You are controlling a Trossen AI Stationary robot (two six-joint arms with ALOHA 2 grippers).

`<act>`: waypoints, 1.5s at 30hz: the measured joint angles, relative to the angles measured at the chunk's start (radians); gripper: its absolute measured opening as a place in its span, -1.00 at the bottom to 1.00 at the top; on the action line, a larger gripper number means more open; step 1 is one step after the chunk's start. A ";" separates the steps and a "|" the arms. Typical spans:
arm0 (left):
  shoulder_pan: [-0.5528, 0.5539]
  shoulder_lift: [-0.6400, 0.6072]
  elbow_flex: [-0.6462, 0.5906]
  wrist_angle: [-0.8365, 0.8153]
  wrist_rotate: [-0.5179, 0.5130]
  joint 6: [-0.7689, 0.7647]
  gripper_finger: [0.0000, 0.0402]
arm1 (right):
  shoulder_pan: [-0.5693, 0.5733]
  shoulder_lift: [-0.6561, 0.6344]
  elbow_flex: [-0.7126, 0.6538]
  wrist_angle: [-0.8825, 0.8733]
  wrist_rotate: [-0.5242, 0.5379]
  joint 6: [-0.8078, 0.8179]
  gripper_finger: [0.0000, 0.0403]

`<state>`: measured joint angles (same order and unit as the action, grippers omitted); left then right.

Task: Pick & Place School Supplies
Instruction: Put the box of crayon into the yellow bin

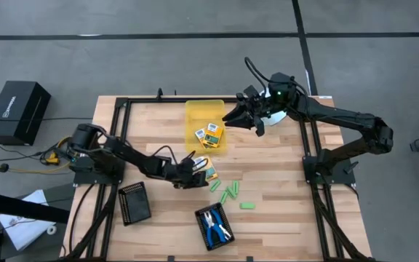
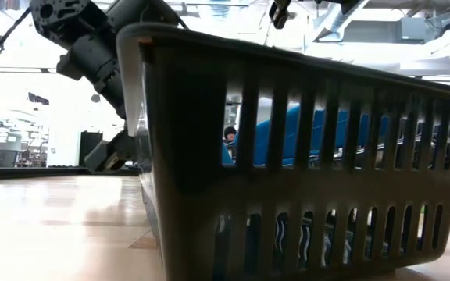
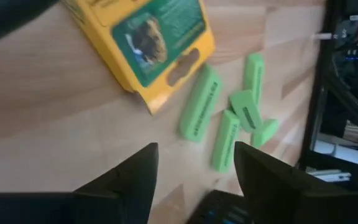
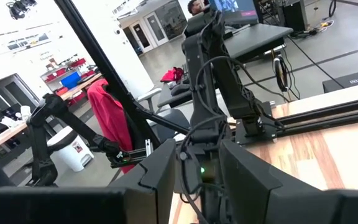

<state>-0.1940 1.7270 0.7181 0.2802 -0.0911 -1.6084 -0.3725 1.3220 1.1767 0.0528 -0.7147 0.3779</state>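
Two yellow-orange printed boxes [image 1: 209,135] lie inside the translucent yellow bin [image 1: 195,110]. A third box [image 1: 212,174] [image 3: 148,43] lies flat on the table. My left gripper [image 1: 198,169] [image 3: 194,180] hovers open just left of it, fingers empty. Several light-green sticks [image 1: 228,192] [image 3: 201,106] lie scattered on the wood beside that box, one more [image 1: 247,206] a little apart. Blue-handled pliers lie in a black tray [image 1: 201,215]. My right gripper [image 1: 259,125] [image 4: 197,180] hangs open above the table, right of the bin.
A second black tray [image 1: 134,202] sits near the table's left near corner. The low view is filled by the slotted wall of the tray [image 2: 287,195] with blue handles behind it. A black frame rail [image 1: 311,156] borders each side of the table.
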 joint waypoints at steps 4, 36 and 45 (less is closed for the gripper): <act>0.012 0.025 0.000 0.009 -0.012 -0.005 -0.07 | 0.000 0.000 0.000 0.000 0.000 -0.001 -0.41; 0.116 0.077 -0.001 0.124 -0.025 0.084 -0.99 | -0.001 0.000 0.000 0.000 0.000 -0.012 -0.41; 0.040 0.077 0.049 0.242 -0.075 0.073 -1.00 | -0.001 0.000 0.000 0.000 0.000 -0.011 -0.41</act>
<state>-0.1539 1.8042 0.7670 0.5223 -0.1662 -1.5357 -0.3737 1.3220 1.1767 0.0528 -0.7143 0.3664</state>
